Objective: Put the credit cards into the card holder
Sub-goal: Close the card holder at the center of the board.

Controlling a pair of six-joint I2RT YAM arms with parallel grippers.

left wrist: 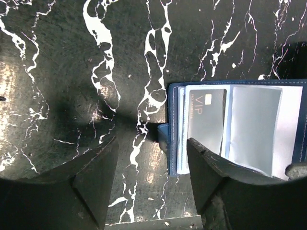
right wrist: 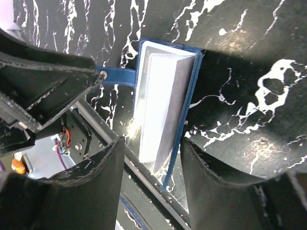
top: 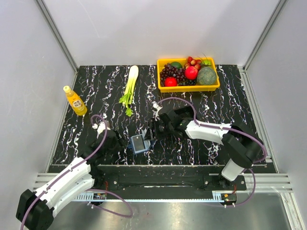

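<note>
Because the card holder (top: 139, 143) lies opened flat on the black marbled tabletop (top: 211, 100), close to the near edge and between my two arms, both wrist cameras look straight onto it. My left tool (left wrist: 151, 140) is spread wide and holds nothing; its right-hand finger (left wrist: 206, 167) stands over the holder's lower left corner, and I cannot tell whether it touches. My right tool (right wrist: 152, 143) is likewise wide open and empty, with the holder showing in the gap between its fingers.

Inside the navy cover are clear plastic sleeves (left wrist: 252, 124), and a dark card marked VIP (left wrist: 206, 120) sits in the leftmost one. I see no loose card on the tabletop in any view.

I judge the holder to be light and thin. The cover looks fairly stiff, the sleeves soft, floppy and slick. On this glossy surface it will likely slide under any sideways push, and in the right wrist view one leaf already stands up off the others. The sleeves are a poor place to pinch; the better grips are the stitched cover edge or the small navy strap (right wrist: 117, 75) sticking out from one side. I would pin the cover with one tool so the other can work at a sleeve mouth.
</note>
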